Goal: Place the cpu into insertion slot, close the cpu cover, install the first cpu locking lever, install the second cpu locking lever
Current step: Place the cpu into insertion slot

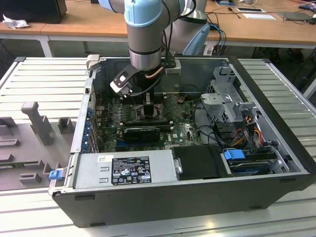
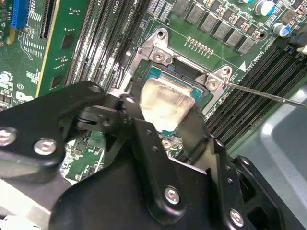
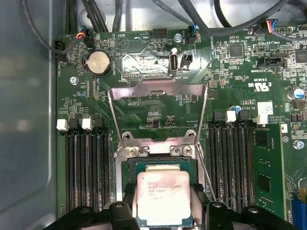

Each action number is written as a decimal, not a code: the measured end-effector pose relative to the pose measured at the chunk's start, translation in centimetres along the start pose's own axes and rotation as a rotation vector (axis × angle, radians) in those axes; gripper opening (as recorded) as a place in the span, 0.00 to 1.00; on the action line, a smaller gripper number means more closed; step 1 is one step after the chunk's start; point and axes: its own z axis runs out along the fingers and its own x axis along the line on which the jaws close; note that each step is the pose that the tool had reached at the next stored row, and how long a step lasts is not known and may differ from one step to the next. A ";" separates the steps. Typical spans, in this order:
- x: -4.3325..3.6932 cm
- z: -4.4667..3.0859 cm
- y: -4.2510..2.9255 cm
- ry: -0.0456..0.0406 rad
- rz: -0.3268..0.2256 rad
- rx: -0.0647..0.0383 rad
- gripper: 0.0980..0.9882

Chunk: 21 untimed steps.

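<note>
**Arm pose.** In the exterior view the Universal Robots arm comes in from above and points its last links straight down into the open computer case, which lies on its side on a slatted metal table. The gripper is low over the middle of the green motherboard, behind the grey power supply that fills the case's near edge.

**Jaws.** In both wrist views the two black fingers flank the cpu and press against two opposite edges of it. The gripper is thus closed on the chip, whose pale metal face is turned toward the cameras.

**Position of the cpu.** The chip lies squarely over the insertion slot, with the slot's dark border showing around it. Whether it rests in the socket or hangs just above it cannot be told.

**Cover and levers.** The cpu cover is swung open and lies away from the socket. Bare green board shows through its central cut-out. A thin wire locking lever stands free beside the socket and is not latched.

**Surroundings.** Long black memory slots run along both sides of the socket. A coin cell sits beyond the open cover.
</note>
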 end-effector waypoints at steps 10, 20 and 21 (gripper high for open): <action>0.38 0.04 0.21 0.0021 -0.004 0.000 0.57; 0.15 -0.45 0.26 0.0025 -0.004 0.000 0.57; 0.15 -0.55 0.27 0.0025 -0.004 0.000 0.57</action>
